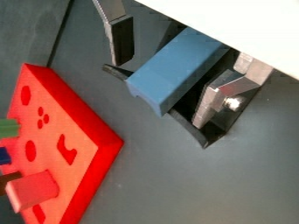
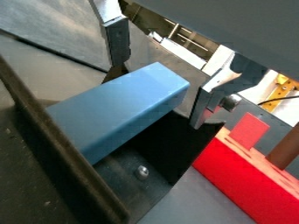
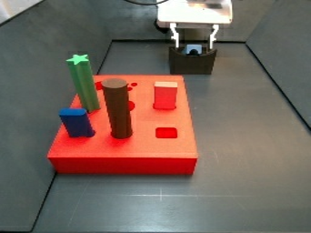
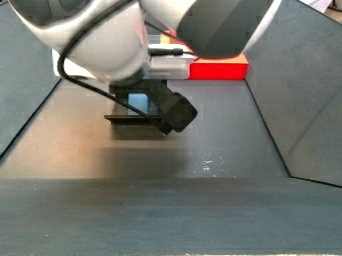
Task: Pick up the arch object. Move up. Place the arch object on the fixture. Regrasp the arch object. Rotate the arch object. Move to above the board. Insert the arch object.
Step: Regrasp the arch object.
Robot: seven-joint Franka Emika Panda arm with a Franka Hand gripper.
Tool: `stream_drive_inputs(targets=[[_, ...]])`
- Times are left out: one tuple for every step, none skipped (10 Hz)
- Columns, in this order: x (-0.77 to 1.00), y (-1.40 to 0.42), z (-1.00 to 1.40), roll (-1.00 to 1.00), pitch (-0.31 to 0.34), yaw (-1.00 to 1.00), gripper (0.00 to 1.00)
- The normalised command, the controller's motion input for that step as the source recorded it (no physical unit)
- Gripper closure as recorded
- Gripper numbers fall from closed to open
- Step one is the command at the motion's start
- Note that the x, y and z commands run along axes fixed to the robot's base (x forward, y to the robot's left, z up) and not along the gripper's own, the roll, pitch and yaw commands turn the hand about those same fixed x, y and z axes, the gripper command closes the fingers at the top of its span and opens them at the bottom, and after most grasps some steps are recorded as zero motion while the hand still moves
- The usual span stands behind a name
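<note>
The arch (image 1: 176,72) lies on the fixture (image 1: 201,129) at the top of a side view, between the fingers (image 1: 121,39) of the wide hand (image 1: 176,70), and could tip if they squeeze crooked.

1. In a side view, the fixture (image 3: 194,60) stands behind the board (image 3: 122,150), apart from it.
2. The gripper (image 3: 195,41) sits directly above the fixture.
3. In both wrist views, the arch object (image 1: 176,72) (image 2: 117,109) lies on the fixture (image 1: 201,131), between the fingers (image 1: 121,39).
4. The pegs stand on the board.
</note>
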Motion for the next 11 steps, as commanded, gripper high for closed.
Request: stream_drive_inputs(targets=[[-0.01,0.01,1.00,0.00,-0.074,0.05,0.00],[-0.03,0.00,1.00,0.01,-0.052,0.06,0.00],[-0.03,0.00,1.00,0.03,-0.024,0.07,0.00],[-0.04,0.00,1.00,0.04,0.015,0.08,0.00],[-0.04,0.00,0.82,0.04,0.057,0.06,0.00],[-0.03,0.00,0.70,0.04,0.077,0.06,0.00],[-0.03,0.00,0.46,0.04,0.106,0.03,0.00],[-0.03,0.01,0.34,0.04,0.114,0.02,0.00],[-0.10,-0.81,0.70,1.00,0.080,0.02,0.00],[-0.09,-0.76,0.59,1.00,0.076,0.02,0.00],[-0.10,-0.63,0.46,1.00,0.066,0.02,0.00]])
